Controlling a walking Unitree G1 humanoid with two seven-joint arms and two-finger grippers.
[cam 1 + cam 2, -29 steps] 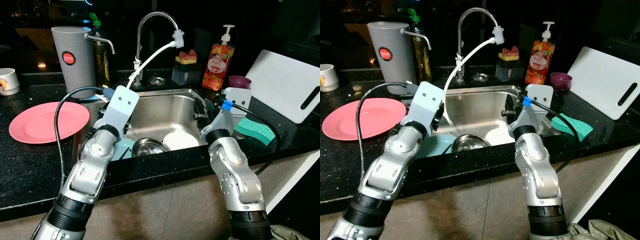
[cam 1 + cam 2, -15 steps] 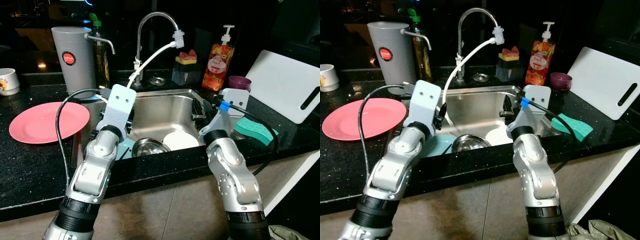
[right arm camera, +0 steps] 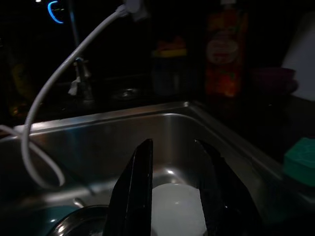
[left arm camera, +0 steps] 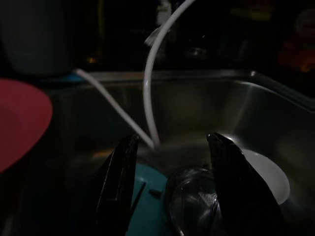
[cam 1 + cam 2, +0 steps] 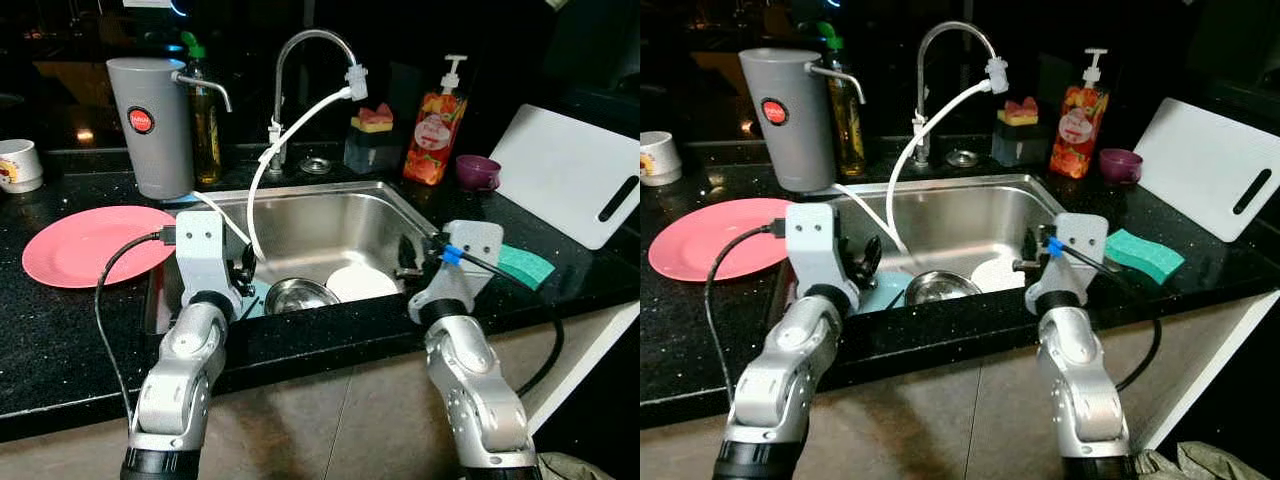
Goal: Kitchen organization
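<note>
Steel sink [image 5: 330, 215] holds bowl [image 5: 300, 294] and white plate [image 5: 362, 281]; both empty hands, left hand [image 5: 243, 272] and right hand [image 5: 408, 258], hover parted over its near edge.

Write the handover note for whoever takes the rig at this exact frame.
Left gripper: open, holding nothing, at the sink's near edge above the teal plate and steel bowl.
Right gripper: open, holding nothing, above the white plate.
Pink plate lies on the counter left of the sink; green sponge on the right.
Done: nothing lifted yet.
Left: the three dishes in the sink.
</note>
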